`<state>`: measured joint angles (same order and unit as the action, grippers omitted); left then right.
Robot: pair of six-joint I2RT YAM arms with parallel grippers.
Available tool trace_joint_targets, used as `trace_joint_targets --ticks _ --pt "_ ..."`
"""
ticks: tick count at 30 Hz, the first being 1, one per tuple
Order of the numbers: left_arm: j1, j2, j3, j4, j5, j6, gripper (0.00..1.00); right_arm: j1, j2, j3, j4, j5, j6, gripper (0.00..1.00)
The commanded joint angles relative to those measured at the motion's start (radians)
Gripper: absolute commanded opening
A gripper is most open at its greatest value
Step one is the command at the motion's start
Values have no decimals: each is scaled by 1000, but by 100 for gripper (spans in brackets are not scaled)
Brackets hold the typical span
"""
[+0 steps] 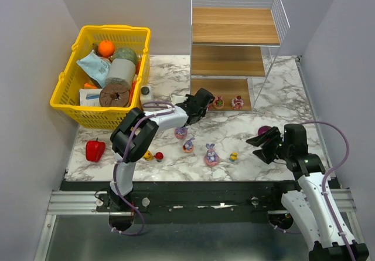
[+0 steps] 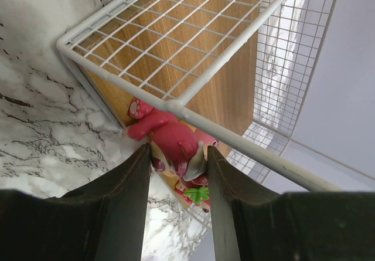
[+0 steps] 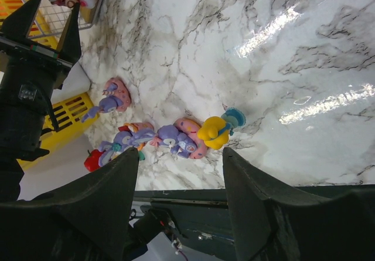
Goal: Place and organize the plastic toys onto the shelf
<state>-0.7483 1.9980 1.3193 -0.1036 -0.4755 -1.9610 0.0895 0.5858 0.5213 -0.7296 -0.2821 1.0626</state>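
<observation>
My left gripper (image 1: 203, 101) reaches to the front left of the shelf's (image 1: 234, 35) bottom board. In the left wrist view it (image 2: 179, 151) is shut on a pink-red figurine (image 2: 170, 133) at the board's edge, under the white wire frame (image 2: 176, 105). Two figurines (image 1: 218, 102) (image 1: 237, 102) stand on the bottom board. Purple bunny-eared toys (image 1: 181, 133) (image 1: 211, 155), a doll (image 1: 188, 145), a yellow-haired doll (image 1: 233, 156) and two tiny ones (image 1: 153, 155) stand on the marble. My right gripper (image 1: 261, 143) is open and empty above the table; its view (image 3: 179, 155) shows the yellow-haired doll (image 3: 214, 131).
A yellow basket (image 1: 70, 97) full of items stands at the back left. A red pepper-shaped item (image 1: 95, 149) lies at the front left. A purple ball (image 1: 263, 131) sits by my right gripper. Grey walls close in both sides.
</observation>
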Motion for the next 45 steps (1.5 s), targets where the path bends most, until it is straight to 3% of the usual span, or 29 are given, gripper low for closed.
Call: trace_joint_targets --ticks 1,8,31,45 --pt "3 18 -11 28 -69 13 22 -7 -17 -15 -7 -5 -13 67" --pt "1 25 -2 16 -77 13 28 -7 -24 -21 -8 -9 -12 67" --pt "-16 22 47 -122 -204 -154 26 -5 -29 -33 -14 -14 -18 67" --pt "-14 48 49 -67 -189 -167 40 -5 -23 -33 -5 -28 -30 67"
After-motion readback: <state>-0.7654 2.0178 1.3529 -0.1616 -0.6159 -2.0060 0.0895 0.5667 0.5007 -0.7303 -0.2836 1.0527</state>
